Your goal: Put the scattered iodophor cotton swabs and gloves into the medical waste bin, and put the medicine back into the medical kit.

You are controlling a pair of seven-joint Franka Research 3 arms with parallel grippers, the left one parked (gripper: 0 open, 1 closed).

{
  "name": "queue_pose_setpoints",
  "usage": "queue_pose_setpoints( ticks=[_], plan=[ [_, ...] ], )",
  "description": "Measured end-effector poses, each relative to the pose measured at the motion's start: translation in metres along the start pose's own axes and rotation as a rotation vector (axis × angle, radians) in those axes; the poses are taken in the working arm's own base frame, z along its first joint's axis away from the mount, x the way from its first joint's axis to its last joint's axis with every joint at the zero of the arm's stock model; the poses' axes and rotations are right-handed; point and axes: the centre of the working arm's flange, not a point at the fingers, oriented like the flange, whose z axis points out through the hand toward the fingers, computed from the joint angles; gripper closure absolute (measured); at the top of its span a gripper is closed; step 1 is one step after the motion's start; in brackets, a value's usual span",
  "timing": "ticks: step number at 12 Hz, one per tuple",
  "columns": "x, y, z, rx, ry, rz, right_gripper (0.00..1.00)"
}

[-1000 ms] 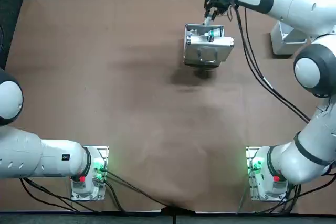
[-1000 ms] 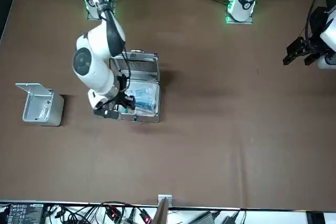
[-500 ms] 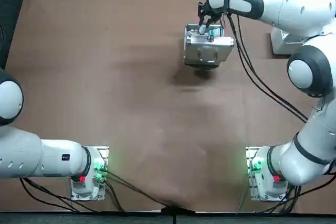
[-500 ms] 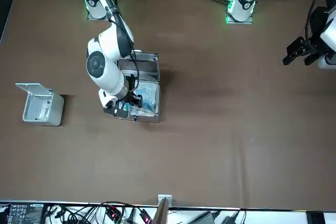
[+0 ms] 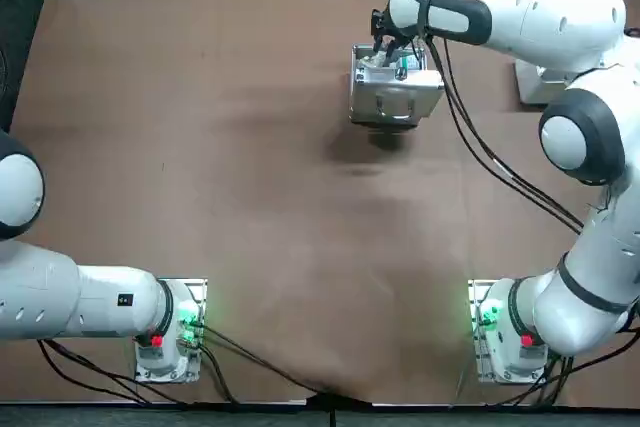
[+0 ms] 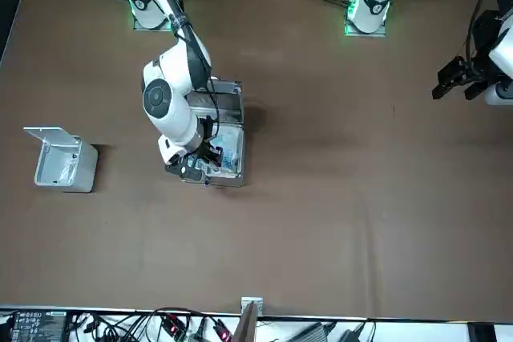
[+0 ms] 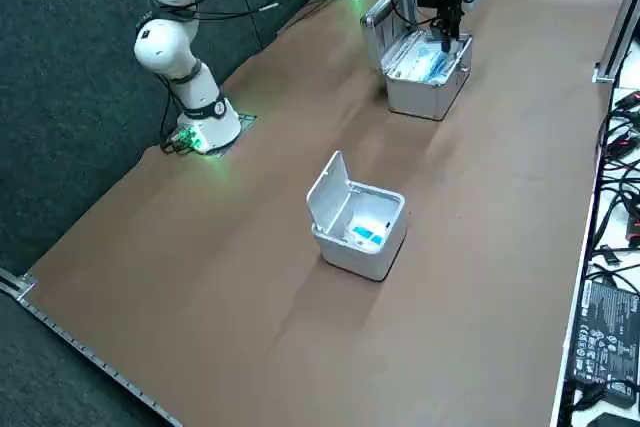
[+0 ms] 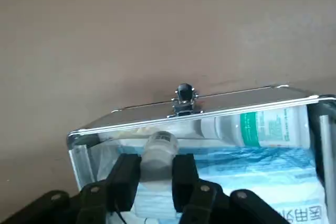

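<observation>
Top view first: the medical kit [image 5: 395,97] stands open near the far edge of the bench [image 5: 200,147], right of its middle. The right arm's hand [image 5: 386,43] is over the kit's far side. The medical waste bin [image 5: 545,82] sits toward the far right corner, largely hidden by the arm. No writing can be read from up here.

Front view: the hand is down at the kit's open compartment, at the end nearest the bin. Blue packets [image 6: 228,150] fill the compartment just beside it. The bin stands well apart from the kit.

Right side view: the bin's lid [image 7: 328,190] is flipped up, with something blue and white inside. The hand reaches down into the kit.

Wrist view, and here is the detail: the fingers [image 8: 125,179] are narrow, clamped on a small medicine bottle [image 8: 157,153] with a pale cap and no label showing. It hangs at the kit's rim, close to the latch [image 8: 184,95]; whether it touches anything below, I cannot tell. A second bottle [image 8: 257,127] lies on its side along the latch wall, white with a green band and print too fine to read. The packets carry dark characters cut off at the edge, only partly readable.
</observation>
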Motion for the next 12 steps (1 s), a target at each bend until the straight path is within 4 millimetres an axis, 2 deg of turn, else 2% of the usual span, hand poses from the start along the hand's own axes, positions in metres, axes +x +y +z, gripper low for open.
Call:
queue_pose_setpoints(
  ticks=[4,11,12],
  plan=[
    [0.004,0.006,0.006,-0.029,0.012,-0.009,0.63],
    [0.01,0.015,0.036,-0.04,0.007,0.005,0.63],
    [0.011,0.016,0.037,-0.04,0.008,0.007,0.6]
  ],
)
